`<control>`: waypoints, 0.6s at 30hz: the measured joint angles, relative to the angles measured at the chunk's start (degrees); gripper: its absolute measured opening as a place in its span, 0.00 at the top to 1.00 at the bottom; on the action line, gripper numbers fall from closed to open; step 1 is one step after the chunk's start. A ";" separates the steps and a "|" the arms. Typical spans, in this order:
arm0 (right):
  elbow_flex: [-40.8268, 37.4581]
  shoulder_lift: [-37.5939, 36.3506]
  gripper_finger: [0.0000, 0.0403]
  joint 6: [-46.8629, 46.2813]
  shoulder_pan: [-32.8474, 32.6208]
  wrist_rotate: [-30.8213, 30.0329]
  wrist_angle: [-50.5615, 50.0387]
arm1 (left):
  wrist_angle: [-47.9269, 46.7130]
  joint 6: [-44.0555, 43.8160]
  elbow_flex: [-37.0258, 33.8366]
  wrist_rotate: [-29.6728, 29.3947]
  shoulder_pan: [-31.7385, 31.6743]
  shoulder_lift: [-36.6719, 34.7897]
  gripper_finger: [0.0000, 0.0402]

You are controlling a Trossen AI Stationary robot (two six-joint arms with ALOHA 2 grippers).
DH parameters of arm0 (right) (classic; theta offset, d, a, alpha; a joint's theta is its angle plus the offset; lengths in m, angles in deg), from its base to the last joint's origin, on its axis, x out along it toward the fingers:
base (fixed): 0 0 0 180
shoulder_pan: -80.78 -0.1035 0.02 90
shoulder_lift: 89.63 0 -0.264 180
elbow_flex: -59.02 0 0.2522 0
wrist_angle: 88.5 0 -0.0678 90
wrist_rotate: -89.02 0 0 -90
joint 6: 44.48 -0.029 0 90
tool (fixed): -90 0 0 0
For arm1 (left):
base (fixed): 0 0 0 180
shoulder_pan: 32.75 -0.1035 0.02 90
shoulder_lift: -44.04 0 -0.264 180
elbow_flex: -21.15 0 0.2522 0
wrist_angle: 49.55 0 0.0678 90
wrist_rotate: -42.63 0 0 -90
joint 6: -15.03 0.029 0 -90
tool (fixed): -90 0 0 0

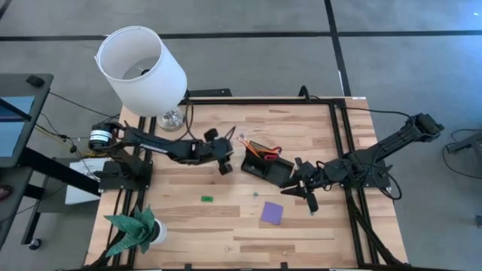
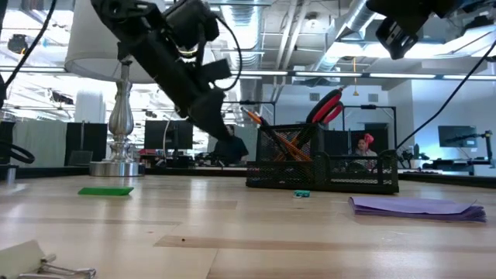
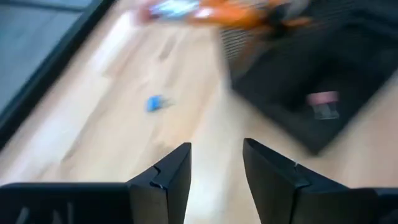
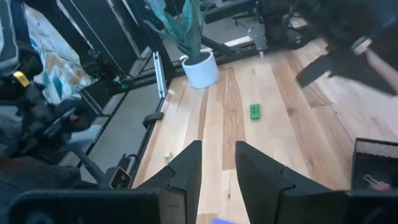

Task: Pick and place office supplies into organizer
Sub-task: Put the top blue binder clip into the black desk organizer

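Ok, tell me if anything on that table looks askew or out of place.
The organizer sits skewed to the table's edges. Still loose on the wood: a purple note pad, a green piece and a small blue bit. Nothing looks spilled or damaged.

Left claw [image 1: 224,167], right claw [image 1: 309,202]: both empty, parted.
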 joint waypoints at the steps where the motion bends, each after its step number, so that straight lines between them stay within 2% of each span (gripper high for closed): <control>1: 0.00 0.00 0.77 0.01 0.01 0.00 -0.36 | -1.01 -0.92 0.00 -1.26 -0.68 -0.07 0.65; 4: 0.00 0.00 0.77 0.00 0.00 0.00 -0.50 | -2.57 -1.93 -0.02 -1.34 -3.37 0.31 0.65; 7: 0.00 0.00 0.77 0.00 0.01 -0.02 -0.45 | 1.01 -0.74 -0.09 2.07 -6.44 3.28 0.65; 11: 0.01 0.00 0.77 0.00 0.02 -0.04 -0.01 | 11.53 4.86 -0.02 5.06 -9.70 9.58 0.65; 15: 0.02 -0.02 0.77 0.00 0.11 -0.07 0.00 | 21.66 5.22 -0.04 6.12 -11.76 14.96 0.65; 18: 0.02 -0.01 0.77 0.01 0.11 -0.08 -0.02 | 28.38 5.95 -0.02 9.25 -12.94 17.32 0.65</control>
